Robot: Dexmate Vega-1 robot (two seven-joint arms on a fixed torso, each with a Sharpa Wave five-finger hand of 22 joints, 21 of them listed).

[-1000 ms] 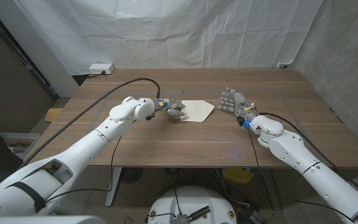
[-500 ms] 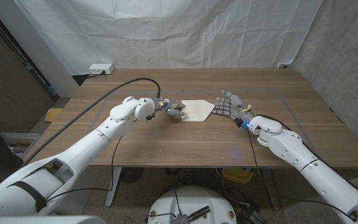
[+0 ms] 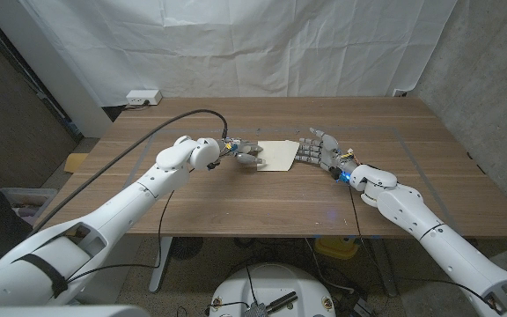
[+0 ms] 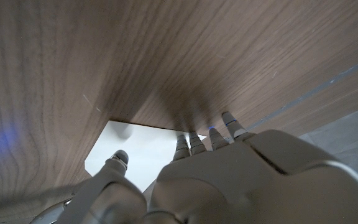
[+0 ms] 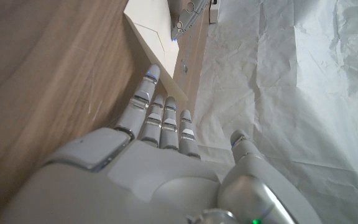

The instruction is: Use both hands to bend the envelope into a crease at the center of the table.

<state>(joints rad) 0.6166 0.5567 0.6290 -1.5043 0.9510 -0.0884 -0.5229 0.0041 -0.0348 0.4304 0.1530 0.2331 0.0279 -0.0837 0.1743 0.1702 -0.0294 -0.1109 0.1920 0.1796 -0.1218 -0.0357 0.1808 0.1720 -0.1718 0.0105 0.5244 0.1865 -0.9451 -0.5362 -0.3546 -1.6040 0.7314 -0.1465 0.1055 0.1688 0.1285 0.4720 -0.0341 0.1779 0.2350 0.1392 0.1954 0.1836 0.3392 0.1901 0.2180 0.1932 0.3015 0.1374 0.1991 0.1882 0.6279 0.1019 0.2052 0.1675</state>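
Two white robot arms reach onto a wooden surface [image 3: 236, 198]. At its middle lies a cream envelope [image 3: 278, 154]. The left hand [image 3: 246, 155] presses fingertips on its left edge. The right hand [image 3: 319, 148], fingers spread and holding nothing, stands at its right edge.

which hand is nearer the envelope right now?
Left. The left hand rests on the envelope's left end. The right hand is open, fingertips at its right edge; contact is unclear.
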